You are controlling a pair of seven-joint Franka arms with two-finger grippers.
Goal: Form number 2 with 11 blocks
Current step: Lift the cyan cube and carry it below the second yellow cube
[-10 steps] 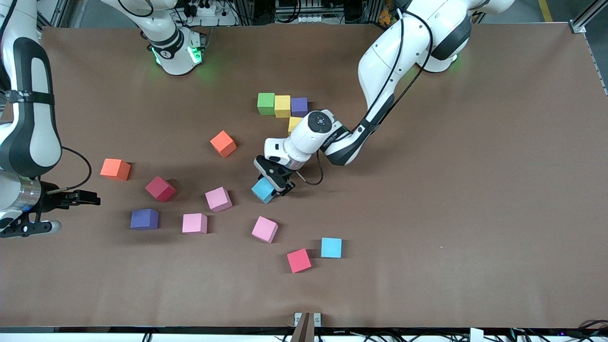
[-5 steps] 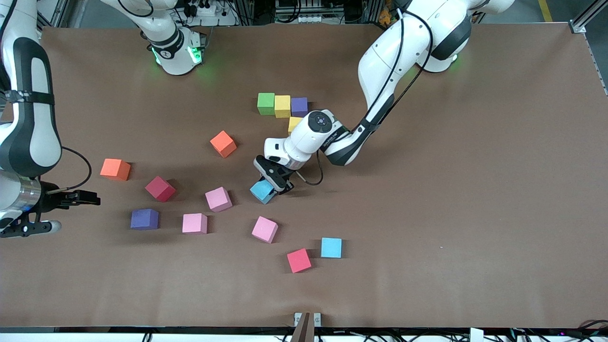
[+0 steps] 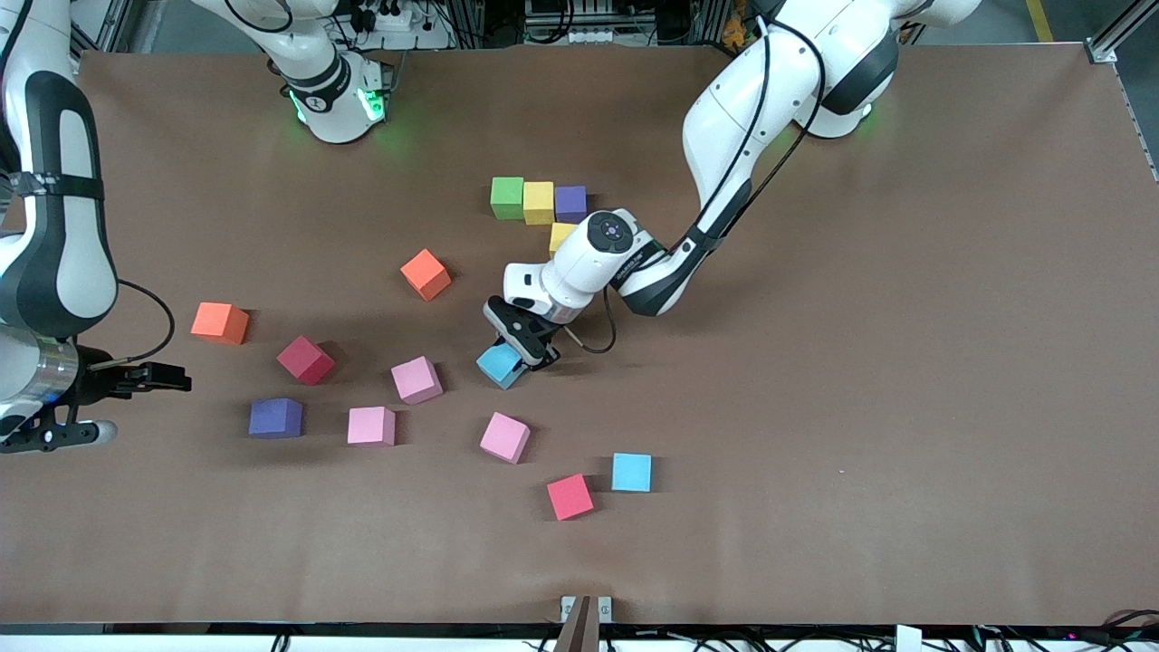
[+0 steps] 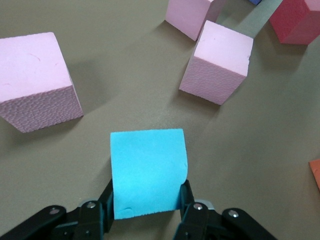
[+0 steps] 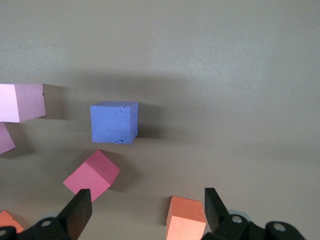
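Front view showed the left gripper point(image 3: 514, 353) low at the middle of the table point(image 3: 905, 362), its two fingers clamped on the sides of a light blue block point(image 3: 499, 365). In the left wrist view the same light blue block point(image 4: 148, 172) sat between the black fingers point(image 4: 105, 200), with pink blocks point(image 4: 218, 67) near it on the table. The started number 2 point(image 3: 539, 201) was a touching row of green, yellow and purple blocks, with one more yellow block point(image 3: 560, 235) nearer the camera, under the purple one. The right gripper point(image 5: 145, 207) waited over the right arm's end of the table, its fingers spread wide and holding nothing, above a dark blue block point(image 5: 113, 122).
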